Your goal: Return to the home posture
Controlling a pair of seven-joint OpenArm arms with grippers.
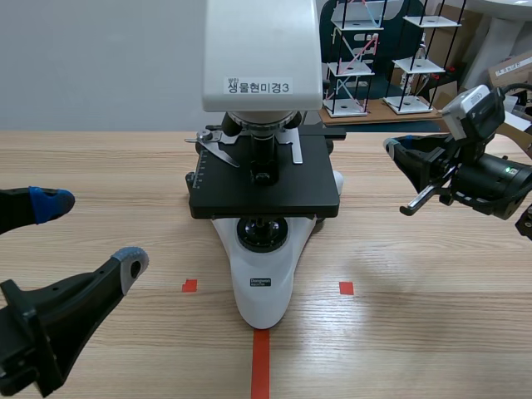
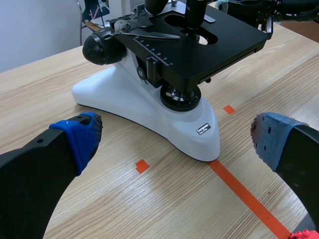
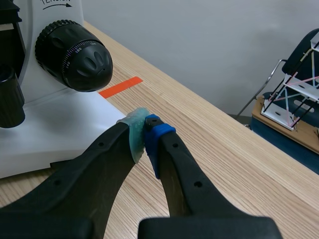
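Your right gripper (image 3: pixel 144 132) has its pads pressed together on nothing. Its tip sits just beside the microscope (image 1: pixel 262 283), near the focus knob (image 3: pixel 75 55). That closeness is what matters. The microscope lies ahead of and beside those fingers, so I judge you should draw the arm back from it before swinging toward home. Your left gripper (image 2: pixel 175 135) is spread wide and holds nothing. It is on the robot's side of the microscope's base, apart from it, with the freer path. Only the left arm looks home so far.
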